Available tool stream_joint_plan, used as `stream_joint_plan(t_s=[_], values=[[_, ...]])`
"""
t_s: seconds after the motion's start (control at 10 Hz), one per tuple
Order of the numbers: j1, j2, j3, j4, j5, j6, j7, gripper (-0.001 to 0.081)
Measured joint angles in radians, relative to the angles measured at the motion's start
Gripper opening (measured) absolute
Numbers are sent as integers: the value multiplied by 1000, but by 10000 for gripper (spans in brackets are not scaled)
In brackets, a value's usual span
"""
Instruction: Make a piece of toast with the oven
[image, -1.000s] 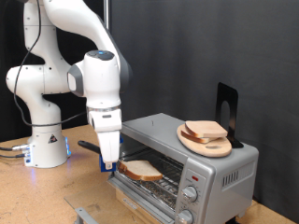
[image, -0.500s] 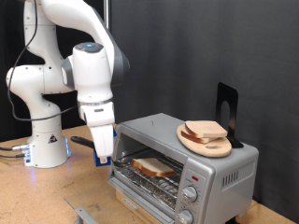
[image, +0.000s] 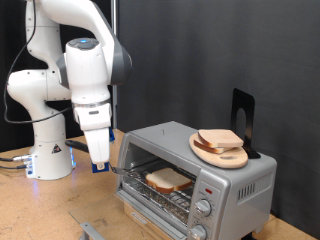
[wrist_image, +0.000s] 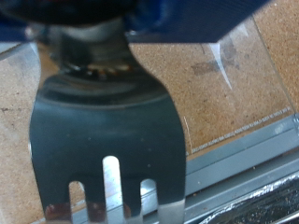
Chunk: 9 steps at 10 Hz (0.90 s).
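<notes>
1. One piece of toast (image: 169, 179) lies flat on the wire rack inside the oven (image: 200, 170), slightly towards the opening's 3 o'clock side in the exterior view.
2. The oven's glass door (image: 130, 184) hangs open, folded down at the front; two round knobs (image: 203, 208) sit on its front panel at about 5 o'clock from the slice.
3. On the oven's roof, at about 2 o'clock from the slice, a round wooden plate (image: 219, 152) carries more bread slices (image: 219, 139); a dark upright stand (image: 243, 121) rises just behind it.
4. The end effector (image: 99, 163) hangs outside the oven, at about 9 o'clock from the slice and apart from it, above the wooden surface (image: 40, 210).
5. It pinches a metal fork (wrist_image: 107, 131) with a black handle; the wrist view shows the tines pointing at the glass door edge.
6. The white arm (image: 70, 70) rises from its base at the exterior view's left.
</notes>
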Motion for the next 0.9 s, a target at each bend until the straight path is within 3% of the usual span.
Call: stream_joint_plan(t_s=[0.4,0.9], values=[[-3,-14,-64,-13,127,-5,-75,392],[-6,-26,-106,-18,194,-13,-121,392]])
